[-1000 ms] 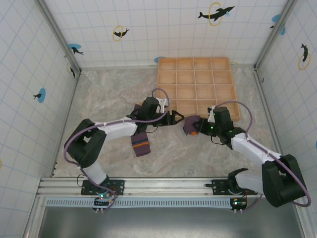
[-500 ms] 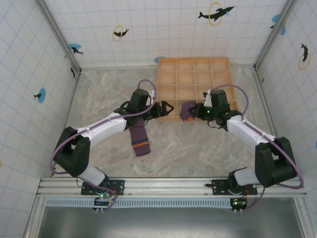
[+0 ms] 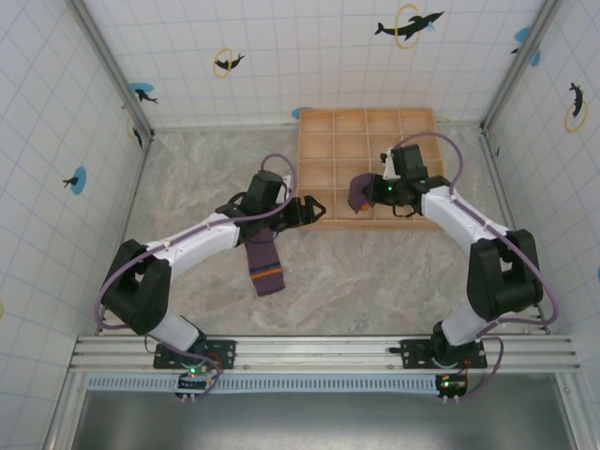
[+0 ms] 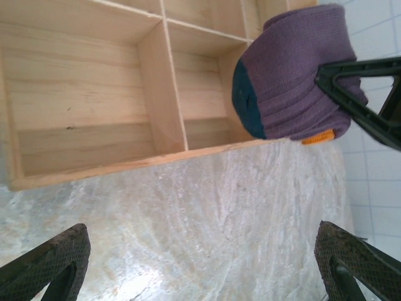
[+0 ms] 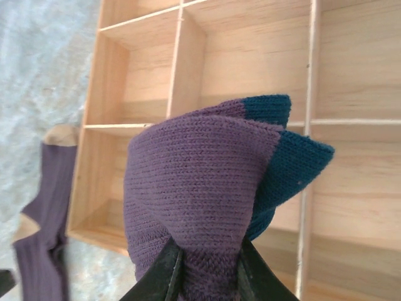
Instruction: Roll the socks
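White tiled walls (image 3: 309, 80), dolphin stickers (image 3: 409, 25), grey marbled tabletop (image 3: 192, 178)

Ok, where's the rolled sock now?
In the top view the rolled sock is right of centre, held by the right gripper above the near-left part of the wooden tray, right of the flat sock.

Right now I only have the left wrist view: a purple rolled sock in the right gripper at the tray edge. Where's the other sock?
Observer: The other sock lies flat and unrolled on the table, off the near-left corner of the tray. Its far end is under the left arm.
Operator: Right's hold on the roll?
Observer: In the right wrist view, the right gripper pinches the rolled sock at one end, fingers close together in the fabric.
Operator: Where over the tray?
Observer: From above, it hangs over the near rows, around the second column from the left.
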